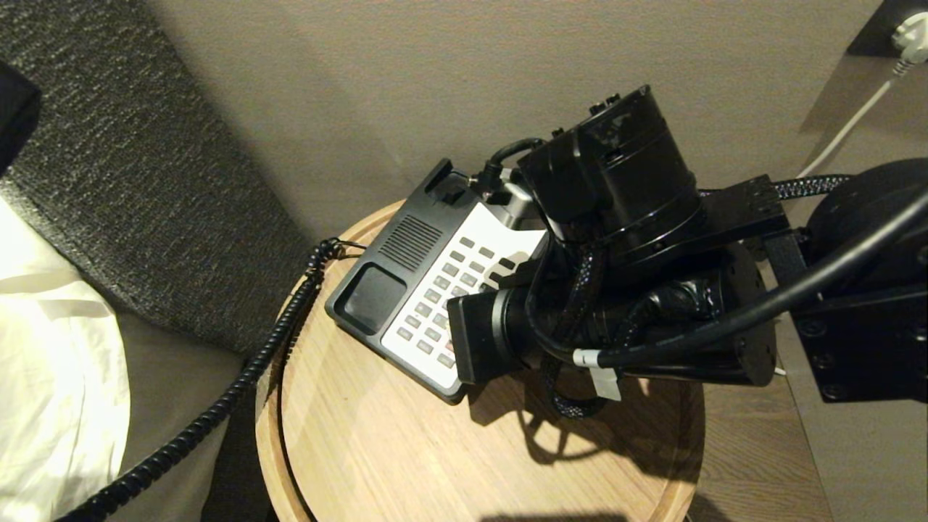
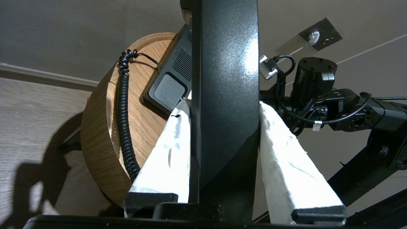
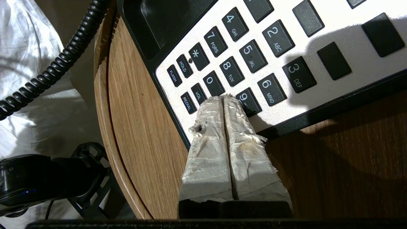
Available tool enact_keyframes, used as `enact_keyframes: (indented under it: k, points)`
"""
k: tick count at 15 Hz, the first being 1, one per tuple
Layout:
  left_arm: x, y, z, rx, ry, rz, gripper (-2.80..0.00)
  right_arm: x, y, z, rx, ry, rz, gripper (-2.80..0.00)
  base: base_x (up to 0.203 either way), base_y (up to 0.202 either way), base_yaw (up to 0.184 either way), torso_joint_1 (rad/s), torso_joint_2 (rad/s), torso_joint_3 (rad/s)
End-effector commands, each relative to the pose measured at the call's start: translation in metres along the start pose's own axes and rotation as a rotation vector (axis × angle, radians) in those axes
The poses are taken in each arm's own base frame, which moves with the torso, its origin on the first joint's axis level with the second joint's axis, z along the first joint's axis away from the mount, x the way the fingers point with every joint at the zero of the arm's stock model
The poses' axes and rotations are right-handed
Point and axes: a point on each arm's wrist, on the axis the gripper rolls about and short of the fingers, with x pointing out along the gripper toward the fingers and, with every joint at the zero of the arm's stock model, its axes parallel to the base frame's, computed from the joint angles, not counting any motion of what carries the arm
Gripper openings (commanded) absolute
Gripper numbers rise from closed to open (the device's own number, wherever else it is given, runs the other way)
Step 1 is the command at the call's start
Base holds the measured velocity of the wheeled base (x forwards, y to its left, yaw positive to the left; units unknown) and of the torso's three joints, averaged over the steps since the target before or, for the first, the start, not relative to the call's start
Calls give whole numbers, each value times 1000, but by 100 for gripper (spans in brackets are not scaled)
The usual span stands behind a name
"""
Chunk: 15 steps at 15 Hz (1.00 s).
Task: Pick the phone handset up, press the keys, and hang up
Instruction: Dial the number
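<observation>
The phone handset (image 2: 222, 63) is a glossy black bar held off the phone, and my left gripper (image 2: 224, 106) is shut on it with a white-wrapped finger on each side. Its coiled cord (image 1: 217, 413) runs from the table's left edge down past the bed. The phone base (image 1: 406, 246) lies on the round wooden table with its cradle empty. My right gripper (image 3: 224, 97) is shut, and its wrapped tips rest on the keys (image 3: 248, 57) between the 0, the 9 and the VOL key. In the head view the right arm (image 1: 616, 290) covers the base's right side and hides the tips.
The round wooden table (image 1: 435, 449) has a raised rim and stands against a beige wall. A grey upholstered headboard (image 1: 145, 181) and white bedding (image 1: 43, 348) lie to the left. A wall socket with a white plug (image 1: 906, 32) is at the upper right.
</observation>
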Motion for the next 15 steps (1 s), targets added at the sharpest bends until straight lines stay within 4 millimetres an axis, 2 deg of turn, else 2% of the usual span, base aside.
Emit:
enact_keyframes:
  k: [1,6,15]
  points:
    - [0,0,0,-4,2,1,-280,0,0,0,2,1,-3,-280,0,0,0,0,0,0]
    - [0,0,-1,-4,4,2,-280,-13,3,7,18,-33,24,-280,0,0,0,0,0,0]
    - [1,1,-2,-4,8,6,-280,-15,12,-6,39,38,56,-280,0,0,0,0,0,0]
